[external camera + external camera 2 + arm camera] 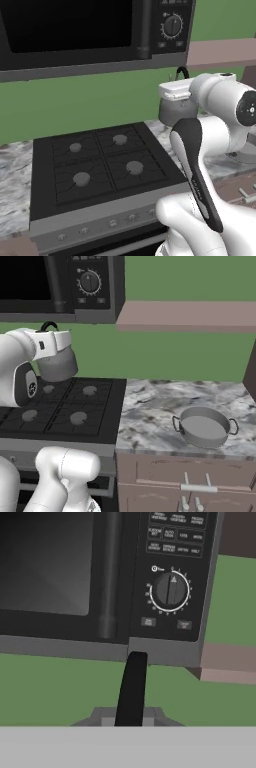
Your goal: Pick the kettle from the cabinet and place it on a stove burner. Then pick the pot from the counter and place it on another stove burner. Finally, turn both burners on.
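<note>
We see the end effector (pixel 50 331) closed on the black arched handle of the kettle (pixel 58 366), which hangs just below it in the air. In the hand view the handle rises as a dark strip from between the finger tips toward the microwave (pixel 105 577).

In the right base view the kettle appears over the back of the cooktop (pixel 60 406); in the left base view it appears past that cooktop's right edge, so we cannot tell exactly what lies under it. Its grey body (pixel 176 111) is clear of the grates in both. The four stove burners (pixel 81 178) lie below the end effector, all bare.

Above and behind the end effector sits the black microwave, its dial (pixel 90 282) at the right side of the front. Level with the microwave's base and off to the end effector's right runs the mauve cabinet (pixel 190 315) shelf.

Well off to the right and lower down, the pot (pixel 205 427) rests on the marbled table (pixel 150 406), near its front edge and well apart from the cooktop.
</note>
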Robot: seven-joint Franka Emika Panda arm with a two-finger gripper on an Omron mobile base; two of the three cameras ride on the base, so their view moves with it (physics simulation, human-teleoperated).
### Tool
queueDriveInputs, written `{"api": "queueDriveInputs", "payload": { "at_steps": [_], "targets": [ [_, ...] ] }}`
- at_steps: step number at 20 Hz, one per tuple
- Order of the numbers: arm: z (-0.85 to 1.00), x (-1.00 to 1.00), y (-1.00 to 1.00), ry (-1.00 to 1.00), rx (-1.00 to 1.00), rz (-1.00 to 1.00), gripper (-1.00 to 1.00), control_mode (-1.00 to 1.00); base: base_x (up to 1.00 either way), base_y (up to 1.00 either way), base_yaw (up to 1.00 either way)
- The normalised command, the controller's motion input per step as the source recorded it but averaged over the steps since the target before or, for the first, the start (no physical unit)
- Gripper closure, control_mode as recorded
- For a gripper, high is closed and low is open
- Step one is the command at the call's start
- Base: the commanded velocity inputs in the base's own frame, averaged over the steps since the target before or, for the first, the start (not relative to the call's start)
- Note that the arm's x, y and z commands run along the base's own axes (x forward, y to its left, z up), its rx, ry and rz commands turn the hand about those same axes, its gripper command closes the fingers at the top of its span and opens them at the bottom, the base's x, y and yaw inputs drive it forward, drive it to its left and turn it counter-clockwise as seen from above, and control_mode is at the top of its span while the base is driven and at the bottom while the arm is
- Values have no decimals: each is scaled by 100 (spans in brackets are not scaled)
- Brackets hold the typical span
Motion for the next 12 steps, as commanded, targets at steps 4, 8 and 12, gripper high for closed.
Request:
{"api": "queueDriveInputs", "payload": {
  "at_steps": [4, 8, 12],
  "targets": [
    [0, 0, 0, 0, 0, 0, 100, 100, 38, 24, 0],
    [0, 0, 0, 0, 0, 0, 100, 100, 36, 26, 0],
    [-1, 0, 2, 0, 0, 0, 100, -100, 3, 6, 0]
  ]
}}
